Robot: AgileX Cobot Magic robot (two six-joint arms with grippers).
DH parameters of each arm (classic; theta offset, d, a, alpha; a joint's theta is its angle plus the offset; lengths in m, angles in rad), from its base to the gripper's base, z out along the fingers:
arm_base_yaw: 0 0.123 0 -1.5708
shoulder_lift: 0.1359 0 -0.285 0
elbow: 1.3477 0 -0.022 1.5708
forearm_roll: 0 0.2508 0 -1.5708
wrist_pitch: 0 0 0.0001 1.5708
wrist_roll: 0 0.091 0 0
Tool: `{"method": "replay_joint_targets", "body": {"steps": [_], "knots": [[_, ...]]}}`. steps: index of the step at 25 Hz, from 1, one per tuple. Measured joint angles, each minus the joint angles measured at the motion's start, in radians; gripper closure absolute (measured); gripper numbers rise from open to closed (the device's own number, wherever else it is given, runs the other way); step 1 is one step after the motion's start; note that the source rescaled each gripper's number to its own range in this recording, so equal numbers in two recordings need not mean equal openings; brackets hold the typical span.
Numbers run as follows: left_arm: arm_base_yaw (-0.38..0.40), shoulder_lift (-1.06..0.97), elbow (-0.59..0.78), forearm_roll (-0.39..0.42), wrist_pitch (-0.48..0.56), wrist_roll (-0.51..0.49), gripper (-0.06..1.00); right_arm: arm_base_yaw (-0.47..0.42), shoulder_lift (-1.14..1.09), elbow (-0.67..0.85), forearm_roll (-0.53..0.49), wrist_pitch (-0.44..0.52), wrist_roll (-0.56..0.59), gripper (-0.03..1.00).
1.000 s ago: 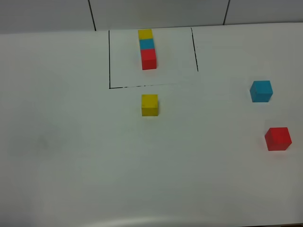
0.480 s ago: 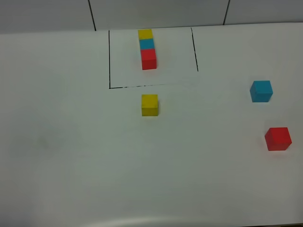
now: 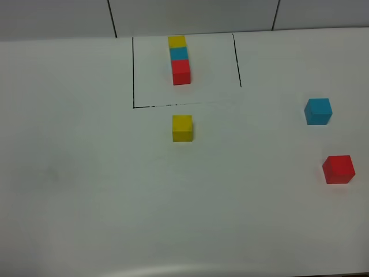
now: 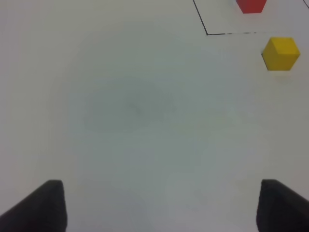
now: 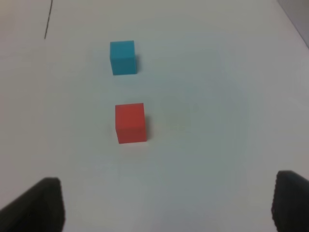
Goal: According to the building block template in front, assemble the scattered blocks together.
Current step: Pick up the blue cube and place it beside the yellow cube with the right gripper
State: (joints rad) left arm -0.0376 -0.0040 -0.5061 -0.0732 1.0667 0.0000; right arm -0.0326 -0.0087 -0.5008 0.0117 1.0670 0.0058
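Observation:
The template row (image 3: pixel 180 59) of yellow, cyan-blue and red cubes lies at the back inside a black-lined rectangle (image 3: pixel 134 75). A loose yellow cube (image 3: pixel 182 127) sits just in front of that outline; it also shows in the left wrist view (image 4: pixel 280 53). A loose cyan-blue cube (image 3: pixel 318 111) and a loose red cube (image 3: pixel 338 169) sit at the right; both show in the right wrist view, cyan-blue (image 5: pixel 122 57) and red (image 5: pixel 130 123). My left gripper (image 4: pixel 157 205) is open and empty, far from the yellow cube. My right gripper (image 5: pixel 164 205) is open and empty, short of the red cube.
The white table (image 3: pixel 86 173) ends at a curved front edge (image 3: pixel 173 268). A grey panelled wall (image 3: pixel 190 14) stands behind it. The template's red cube (image 4: pixel 250 5) shows at the edge of the left wrist view.

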Motion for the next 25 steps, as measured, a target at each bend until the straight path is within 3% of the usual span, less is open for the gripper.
{"method": "replay_joint_targets", "body": {"steps": [25], "knots": [[0.0,0.0,0.0,0.0,0.0,0.0,0.12,0.0,0.0,0.0,-0.012,0.0,0.017,0.22]]}}
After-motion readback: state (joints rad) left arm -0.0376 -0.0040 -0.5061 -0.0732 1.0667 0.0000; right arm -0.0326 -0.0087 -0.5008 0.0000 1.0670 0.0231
